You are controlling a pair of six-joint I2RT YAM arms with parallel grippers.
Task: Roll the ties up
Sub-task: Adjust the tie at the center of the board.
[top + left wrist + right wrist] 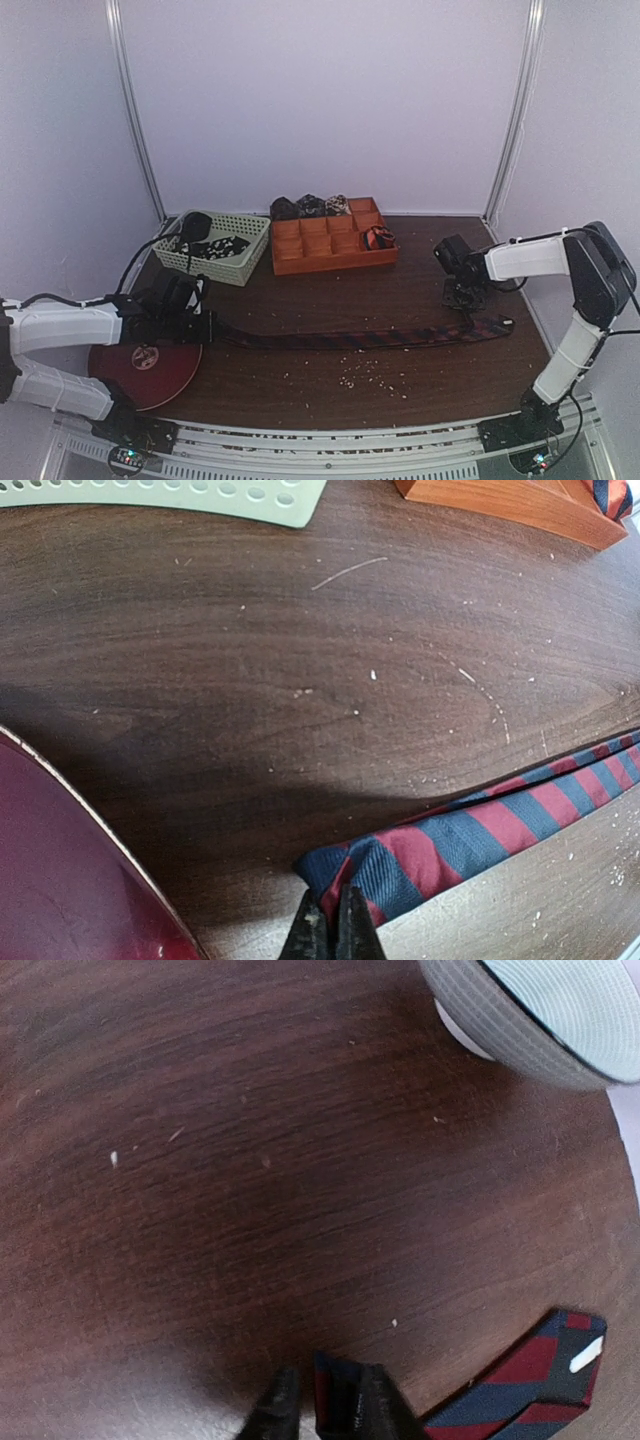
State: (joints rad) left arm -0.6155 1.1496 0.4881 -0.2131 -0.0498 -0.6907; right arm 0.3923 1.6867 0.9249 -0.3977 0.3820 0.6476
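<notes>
One red-and-navy striped tie (360,338) lies stretched out across the table. My left gripper (203,322) is shut on its narrow left end (400,865), pinching a fold of fabric between the fingertips (330,925). My right gripper (463,298) stands low over the wide right end. Its jaws (328,1408) are partly apart around an upright fold of the tie (340,1395), which rests against the right finger with a thin gap at the left finger. The pointed tip (560,1355) lies flat beyond it. Rolled ties (310,206) sit in the back row of the orange tray, and one more coil (378,238) is in it.
The orange compartmented tray (300,262) and pale green lattice basket (225,268) holding dark fabric stand at the back. A dark red plate (140,372) lies beside the left arm. Pale crumbs dot the wood in front of the tie. A pale round object (530,1010) sits at the table's edge.
</notes>
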